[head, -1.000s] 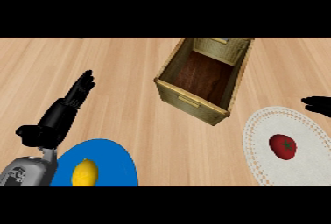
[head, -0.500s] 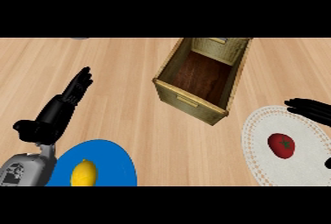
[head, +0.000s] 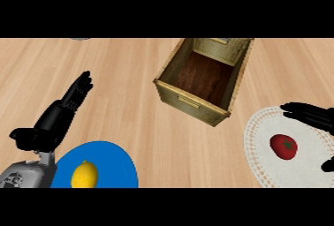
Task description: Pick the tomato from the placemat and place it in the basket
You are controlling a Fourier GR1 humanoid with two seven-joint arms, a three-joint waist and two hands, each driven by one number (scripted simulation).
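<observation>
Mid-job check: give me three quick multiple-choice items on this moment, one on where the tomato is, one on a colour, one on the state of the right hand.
1. Where is the tomato?
A. in the basket
B. on the white placemat
C. on the blue plate

2. What colour is the plate under the lemon?
A. blue
B. red
C. green

3. What is the right hand doing?
A. curled round the tomato
B. resting on the basket's rim
C. open above the placemat, tomato not grasped

Answers:
1 B: the tomato lies on the placemat, to the right of the basket.
2 A: the lemon sits on a blue plate beside the left hand.
3 C: its fingers reach over the placemat's far side, apart from the tomato.
</observation>
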